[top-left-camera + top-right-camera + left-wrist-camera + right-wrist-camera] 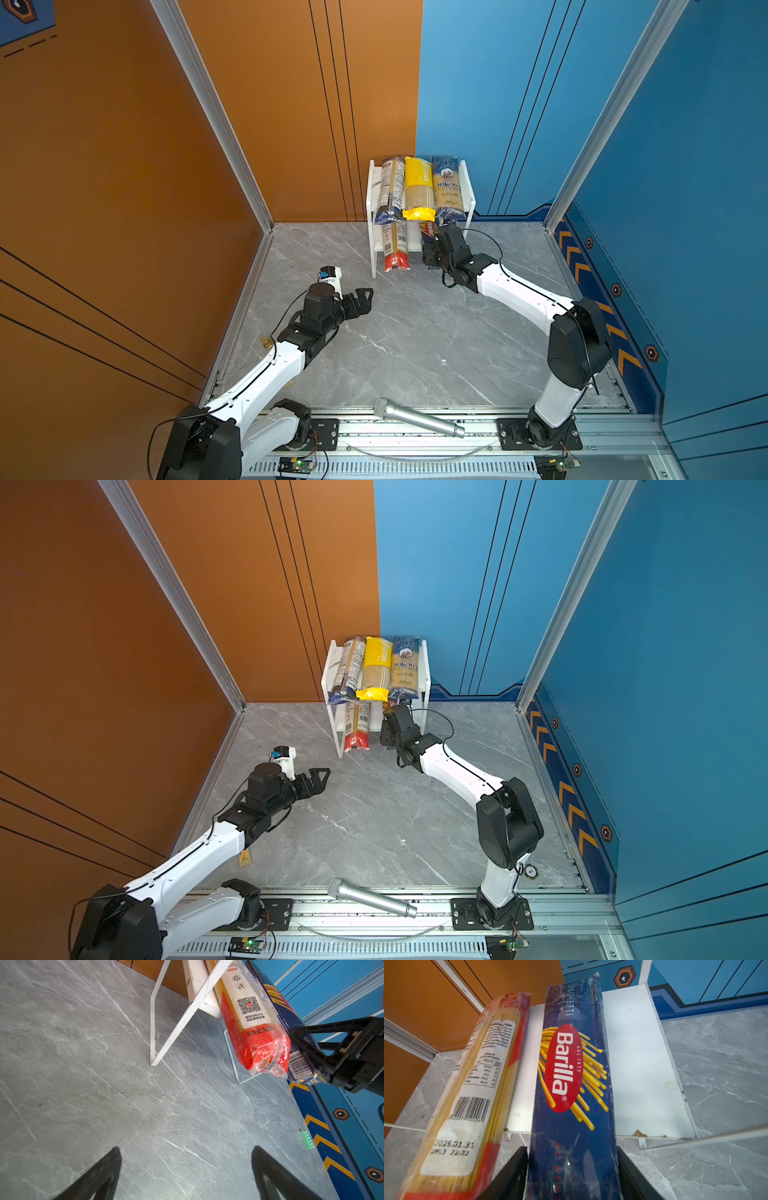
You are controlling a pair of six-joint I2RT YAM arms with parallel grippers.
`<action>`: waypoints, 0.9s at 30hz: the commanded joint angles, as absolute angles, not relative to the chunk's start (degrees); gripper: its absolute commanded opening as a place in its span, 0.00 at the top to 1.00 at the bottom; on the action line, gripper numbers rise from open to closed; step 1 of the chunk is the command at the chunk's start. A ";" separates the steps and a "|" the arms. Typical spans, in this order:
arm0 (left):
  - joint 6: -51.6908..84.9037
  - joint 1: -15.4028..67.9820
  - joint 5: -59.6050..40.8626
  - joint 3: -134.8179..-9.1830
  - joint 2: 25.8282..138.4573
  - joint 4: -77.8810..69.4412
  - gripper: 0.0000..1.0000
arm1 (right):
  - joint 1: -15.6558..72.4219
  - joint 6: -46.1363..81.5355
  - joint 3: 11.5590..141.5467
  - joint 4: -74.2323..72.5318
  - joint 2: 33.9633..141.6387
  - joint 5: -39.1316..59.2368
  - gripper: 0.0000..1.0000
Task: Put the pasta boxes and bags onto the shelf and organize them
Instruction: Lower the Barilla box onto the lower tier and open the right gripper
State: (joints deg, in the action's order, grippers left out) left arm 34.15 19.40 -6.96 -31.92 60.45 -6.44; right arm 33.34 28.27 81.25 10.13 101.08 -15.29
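Observation:
The white shelf (469,195) stands at the back wall. On its upper board lie three packs side by side: a clear one with dark-blue ends (390,189), a yellow one (419,187) and a dark-blue Ankara one (447,187). The lower board (637,1064) carries a red-ended pack (483,1076) and the dark-blue Barilla box (571,1076), both sticking out over its front edge. My right gripper (571,1147) straddles the box's near end, open, with thin gaps at its sides. My left gripper (365,297) hangs open and empty over the floor, left of the shelf.
A silver microphone (417,417) lies on the front rail between the arm bases. A small green block (307,1139) sits by the right wall's chevron strip. The orange wall is close on the left, the blue wall behind and on the right.

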 commanded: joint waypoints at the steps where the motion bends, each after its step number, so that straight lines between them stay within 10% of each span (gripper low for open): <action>1: 34.37 18.79 -7.87 -31.22 59.51 -6.59 0.02 | 33.05 27.25 80.05 6.45 96.15 -17.05 0.37; 27: 33.69 18.65 -7.31 -32.08 57.94 -4.30 0.02 | 34.32 24.70 73.98 14.05 87.83 -11.59 0.33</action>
State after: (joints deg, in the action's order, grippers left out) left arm 34.13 19.40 -6.98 -31.90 58.81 -5.13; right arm 33.89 26.52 74.59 14.37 91.05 -12.14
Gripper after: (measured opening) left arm 0.979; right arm 0.663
